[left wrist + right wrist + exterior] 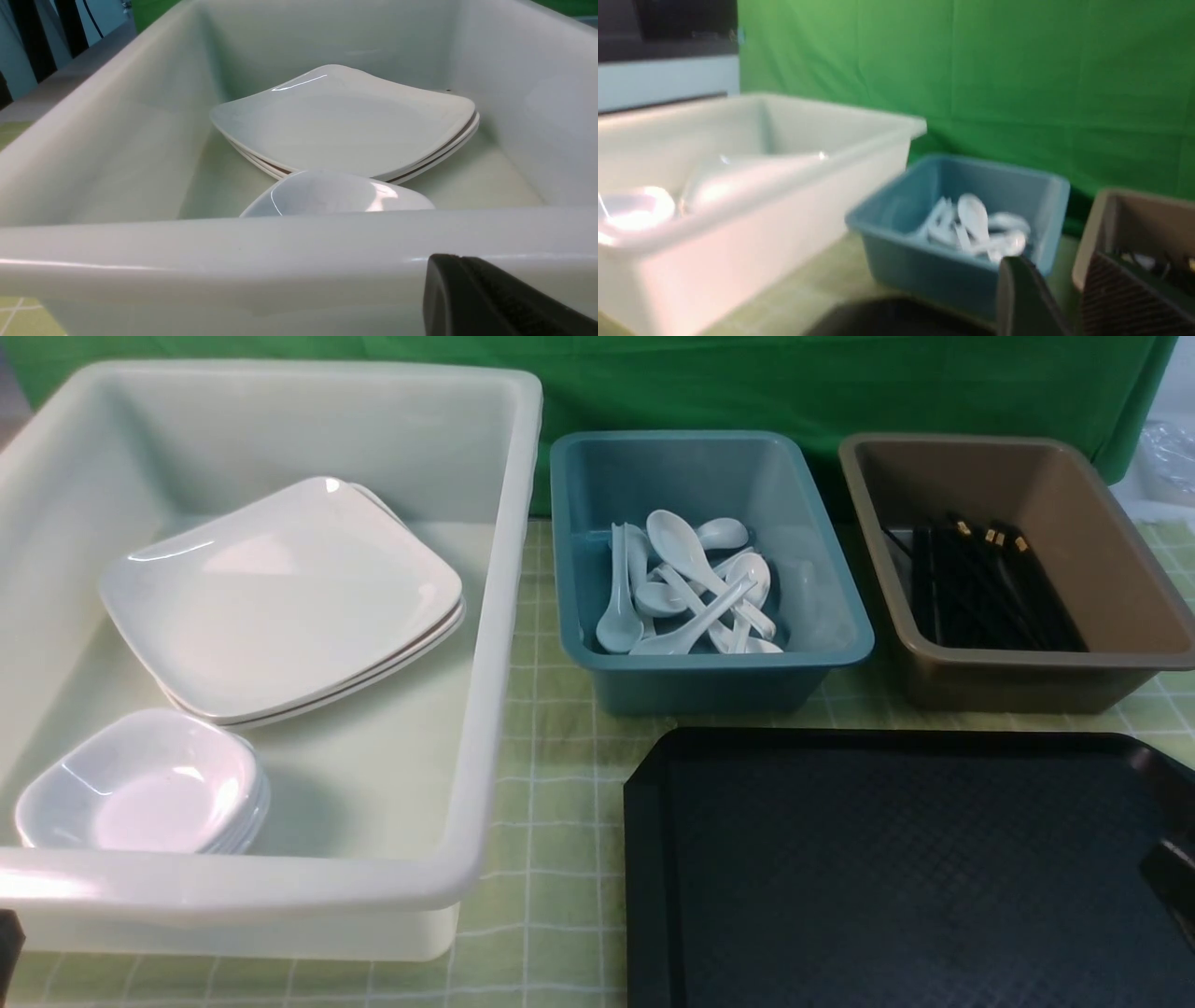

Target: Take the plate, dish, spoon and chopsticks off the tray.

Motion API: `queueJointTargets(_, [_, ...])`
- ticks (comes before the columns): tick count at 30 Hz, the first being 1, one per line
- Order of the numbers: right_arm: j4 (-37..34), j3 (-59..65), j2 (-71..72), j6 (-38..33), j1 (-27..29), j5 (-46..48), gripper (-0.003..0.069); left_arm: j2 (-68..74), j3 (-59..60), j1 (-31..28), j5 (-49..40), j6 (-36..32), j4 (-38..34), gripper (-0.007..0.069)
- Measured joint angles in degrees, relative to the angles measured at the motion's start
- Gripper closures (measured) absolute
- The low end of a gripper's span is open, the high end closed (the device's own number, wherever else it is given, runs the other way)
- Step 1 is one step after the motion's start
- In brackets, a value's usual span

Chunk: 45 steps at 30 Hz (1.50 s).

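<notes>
The black tray lies at the front right with nothing on its visible surface. Stacked white plates and small white bowls sit in the white tub; both also show in the left wrist view, the plates behind the bowls. Several white spoons lie in the teal tub. Black chopsticks lie in the brown tub. My right gripper is open and empty over the tray's near right part. Only one finger of my left gripper shows, just outside the white tub's near wall.
The white tub fills the left side. The teal tub and brown tub stand behind the tray. A green checked cloth covers the table, and a green backdrop hangs behind.
</notes>
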<state>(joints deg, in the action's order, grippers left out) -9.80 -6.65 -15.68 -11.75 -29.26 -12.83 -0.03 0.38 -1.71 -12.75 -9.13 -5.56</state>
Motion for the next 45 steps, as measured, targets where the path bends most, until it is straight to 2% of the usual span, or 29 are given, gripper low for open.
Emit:
queueJointTargets(13, [-2.37,3.61,0.91,-2.73,0.78,0.58,0.0421,0.00,0.00,0.00,0.00,0.04,0.00,0.0622])
queueJointTargets(18, [-2.38,6.91,4.57,-5.72,10.91,5.21,0.0421,0.00,0.00,0.00,0.00,0.04,0.00,0.0622])
queueJointTargets(24, [-1.96,7.07,13.07,-7.49,22.20,23.80,0.0421,0.00,0.00,0.00,0.00,-0.06,0.29,0.0622])
queueJointTargets(26, [-1.70,7.07,15.30,-7.77,26.04,25.84,0.0421,-0.04,0.00,0.00,0.04,-0.06,0.70,0.0622])
queueJointTargets(29, [-1.46,7.07,15.56,-7.40,28.61,26.77,0.0421,-0.04,0.00,0.00,-0.27,-0.06,2.11,0.0622])
queueJointTargets(34, [-1.28,7.07,15.56,-6.37,31.10,26.97,0.0421,-0.04,0.00,0.00,-0.02,-0.06,3.25,0.0622])
queueJointTargets(45, [-1.28,7.07,15.56,-5.84,31.41,26.97,0.0421,-0.04,0.00,0.00,-0.02,0.00,3.49,0.0622])
